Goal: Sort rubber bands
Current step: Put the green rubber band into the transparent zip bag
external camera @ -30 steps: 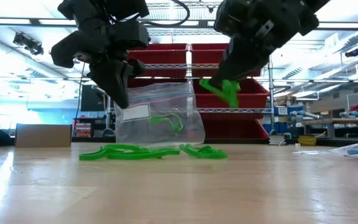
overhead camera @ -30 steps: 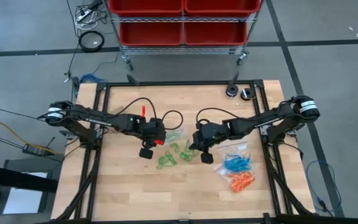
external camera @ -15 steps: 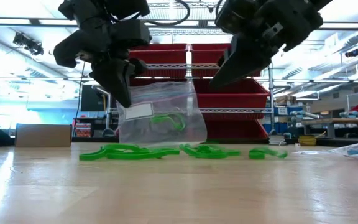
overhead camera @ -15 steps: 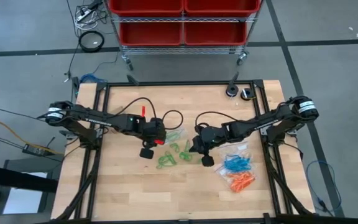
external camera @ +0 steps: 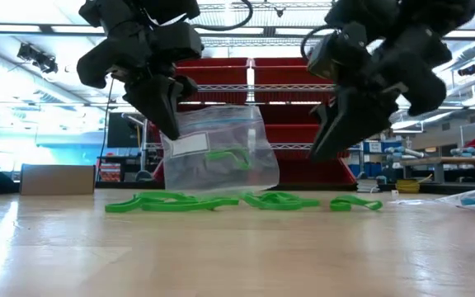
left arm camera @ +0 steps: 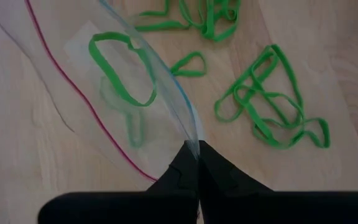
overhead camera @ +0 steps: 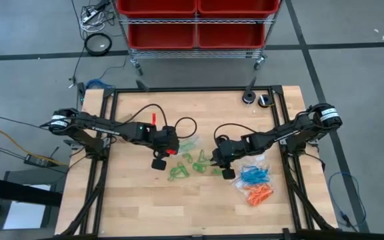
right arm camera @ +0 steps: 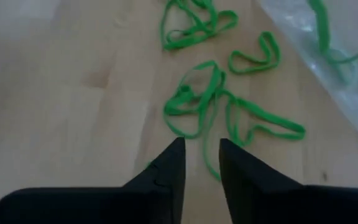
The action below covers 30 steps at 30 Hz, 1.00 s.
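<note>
Loose green rubber bands lie on the wooden table between my two grippers; they also show in the low view as green rubber bands. My left gripper is shut on a clear plastic bag with a green band inside. My right gripper hovers open, fingers pointing down, just above a tangle of green bands. Blue bands and orange bands lie in clear bags near the table's right edge. My left gripper pinches the clear bag's zip-strip edge between its two shut fingers, coming from above at a slant. The bag hangs below the fingers, its lower end down at table level.
A red-bin wire shelf stands beyond the table's far edge. Two small round things sit at the far right corner. Black cables loop over the table behind both grippers. Bare wood lies toward the near edge.
My right gripper let go of a bunch of green bands, which fell onto the table to the right of the others. It then moved down and toward the table's right and near edges.
</note>
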### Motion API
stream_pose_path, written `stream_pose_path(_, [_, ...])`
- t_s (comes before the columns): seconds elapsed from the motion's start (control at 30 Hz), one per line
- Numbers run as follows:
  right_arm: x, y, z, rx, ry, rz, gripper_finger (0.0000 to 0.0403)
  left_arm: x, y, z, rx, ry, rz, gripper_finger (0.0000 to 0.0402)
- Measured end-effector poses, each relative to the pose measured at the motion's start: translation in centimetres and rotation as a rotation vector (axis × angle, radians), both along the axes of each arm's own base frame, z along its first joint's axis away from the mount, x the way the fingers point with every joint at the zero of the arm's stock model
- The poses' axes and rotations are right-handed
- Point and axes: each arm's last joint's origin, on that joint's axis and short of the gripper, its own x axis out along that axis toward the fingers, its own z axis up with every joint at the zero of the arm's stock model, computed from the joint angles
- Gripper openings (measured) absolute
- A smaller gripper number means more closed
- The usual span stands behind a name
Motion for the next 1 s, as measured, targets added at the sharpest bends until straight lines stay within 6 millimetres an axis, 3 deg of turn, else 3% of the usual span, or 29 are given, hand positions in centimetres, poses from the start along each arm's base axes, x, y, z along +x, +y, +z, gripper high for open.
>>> stream_pose_path(0.17, [-0.6,-0.8,-2.1,-0.013,0.017,-0.034,0.0113,0.1,0.0,0.0,-0.008,-0.006,-0.005,0.0002])
stream_pose_path(0.53, [1.7,-1.4,-6.5,-0.016,0.032,-0.054,0.0119,0.1,-0.2,0.1,-0.021,-0.017,-0.014,0.0002])
stream_pose_path(0.63, [1.9,-1.4,-6.8,-0.011,0.033,-0.066,0.0098,0.1,-0.2,0.1,-0.023,-0.016,-0.012,0.0002])
stream_pose_path(0.8, [1.7,-0.8,-6.4,-0.033,0.026,-0.042,0.0011,0.1,-0.2,0.1,-0.023,-0.016,-0.012,0.0002])
stream_pose_path(1.0, [0.8,0.1,-5.0,-0.037,0.034,-0.03,0.0002,0.1,-0.2,0.1,-0.023,-0.017,-0.011,0.0002])
